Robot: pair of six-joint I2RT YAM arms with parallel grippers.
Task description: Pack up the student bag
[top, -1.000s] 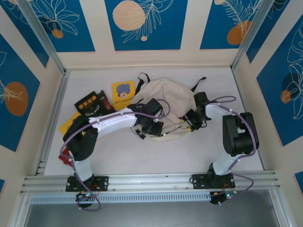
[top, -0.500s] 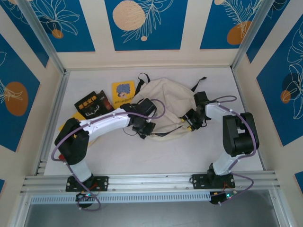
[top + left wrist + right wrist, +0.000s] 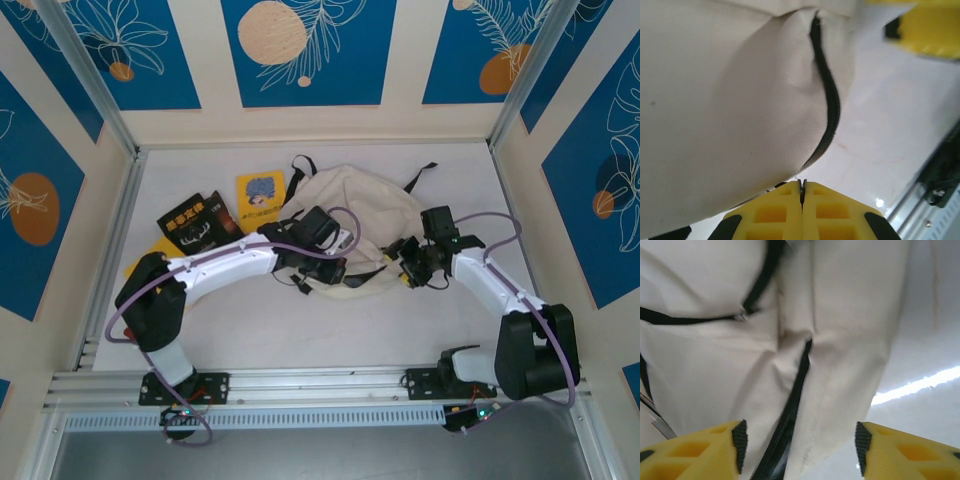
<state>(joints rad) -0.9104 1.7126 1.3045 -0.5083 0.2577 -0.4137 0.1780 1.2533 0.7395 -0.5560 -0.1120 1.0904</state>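
The bag (image 3: pixel 352 205) lay slumped toward the far edge of the table (image 3: pixel 300 340), about midway between its left and right edges, with the 2 grippers at its near side. It looked soft and light, a limp cloth shell with little in it, so it would likely fold and drag rather than lift as 1 piece.

The left gripper (image 3: pixel 335 272) sat at the bag's near-left side. In its own camera the left gripper (image 3: pixel 801 186) had both fingers pressed flat together, and I could not tell whether any cloth was caught between them. The right gripper (image 3: pixel 408 264) sat at the near-right side – seen from the wrist, the right gripper (image 3: pixel 800 450) was spread wide, straddling the black zip (image 3: pixel 795 390) without touching it.

The firmest holds were probably the stitched zip seam (image 3: pixel 830 100) or a black strap (image 3: pixel 765 275); plain cloth would bunch and slip. A black book (image 3: pixel 195 222) and a yellow book (image 3: pixel 260 195) lay beside the bag, toward the table's left edge.
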